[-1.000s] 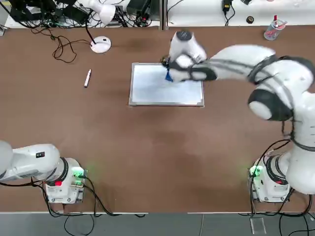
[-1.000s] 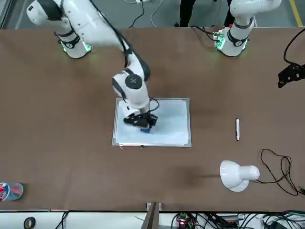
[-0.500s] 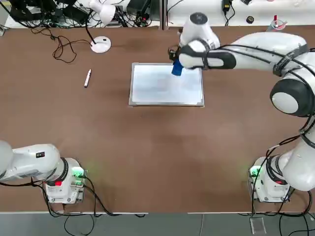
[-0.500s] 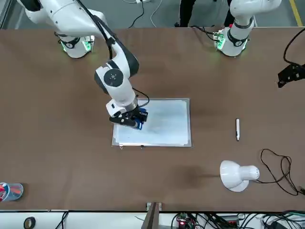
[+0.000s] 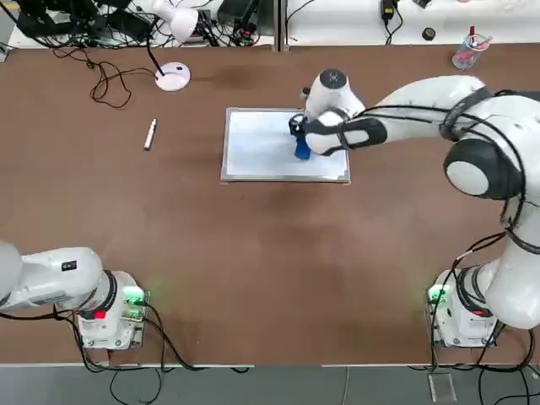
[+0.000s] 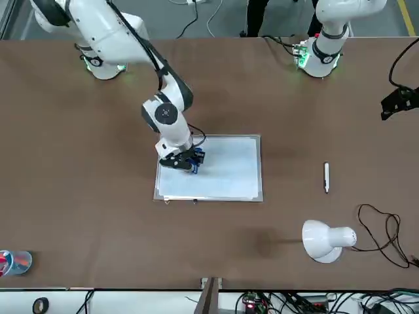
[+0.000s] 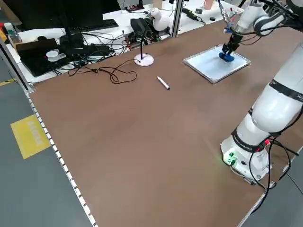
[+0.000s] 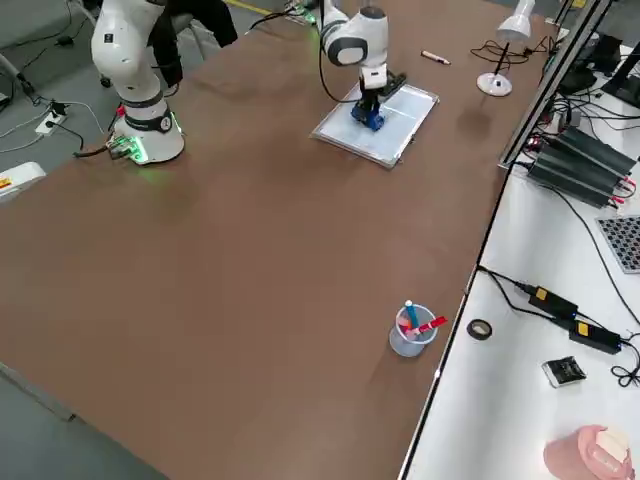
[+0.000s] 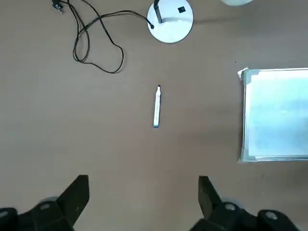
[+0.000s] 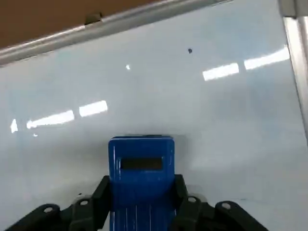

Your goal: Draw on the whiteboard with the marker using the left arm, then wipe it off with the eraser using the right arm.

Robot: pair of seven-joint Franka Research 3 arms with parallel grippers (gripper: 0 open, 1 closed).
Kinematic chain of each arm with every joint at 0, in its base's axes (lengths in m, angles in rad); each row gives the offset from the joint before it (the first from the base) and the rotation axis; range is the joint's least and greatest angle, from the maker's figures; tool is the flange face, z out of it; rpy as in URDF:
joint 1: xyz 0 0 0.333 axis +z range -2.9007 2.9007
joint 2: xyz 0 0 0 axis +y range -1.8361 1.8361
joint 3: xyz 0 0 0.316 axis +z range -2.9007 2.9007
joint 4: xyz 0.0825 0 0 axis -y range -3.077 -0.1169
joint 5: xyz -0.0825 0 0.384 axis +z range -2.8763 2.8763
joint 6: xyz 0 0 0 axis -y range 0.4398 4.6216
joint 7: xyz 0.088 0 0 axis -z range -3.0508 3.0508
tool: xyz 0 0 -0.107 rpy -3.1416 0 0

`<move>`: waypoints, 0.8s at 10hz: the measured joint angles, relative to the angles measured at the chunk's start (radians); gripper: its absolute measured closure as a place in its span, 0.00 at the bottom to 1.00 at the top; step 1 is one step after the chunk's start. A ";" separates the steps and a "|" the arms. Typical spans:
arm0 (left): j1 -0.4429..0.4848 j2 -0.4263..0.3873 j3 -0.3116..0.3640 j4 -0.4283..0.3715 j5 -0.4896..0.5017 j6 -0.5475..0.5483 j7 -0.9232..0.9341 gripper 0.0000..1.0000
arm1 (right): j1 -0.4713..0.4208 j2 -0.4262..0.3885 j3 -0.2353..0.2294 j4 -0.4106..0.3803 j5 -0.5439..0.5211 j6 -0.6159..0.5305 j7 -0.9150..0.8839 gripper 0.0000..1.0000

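Whiteboard (image 5: 261, 156), flat and white with a thin silver frame, is lying around the far middle of the brown table, and I'd say we're on the wiping step. The right gripper (image 10: 143, 190) has the chunky bright-blue rectangular eraser (image 10: 142, 171) clamped over the board's right half; can't tell if it's actually pressing. The slim white marker (image 5: 150, 134) is lying left of the board, so drawing's probably done. The left gripper (image 9: 144, 185) is parked over the near left, spread and empty. One dark speck (image 10: 190, 50) shows, so next move: keep the eraser flat and sweep over that.
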 joint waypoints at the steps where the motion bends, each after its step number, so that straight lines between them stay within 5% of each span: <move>1: -0.002 0.000 0.000 0.000 0.000 0.001 0.000 0.00 | 0.009 -0.004 -0.008 0.000 0.000 -0.003 0.000 0.44; 5: -0.005 0.000 -0.001 0.000 0.000 0.009 0.000 0.00 | 0.044 0.019 -0.031 -0.002 -0.001 0.081 0.025 0.44; 8: -0.006 0.000 -0.001 0.000 0.000 0.011 0.000 0.00 | 0.134 0.038 -0.104 0.009 -0.002 0.124 0.086 0.44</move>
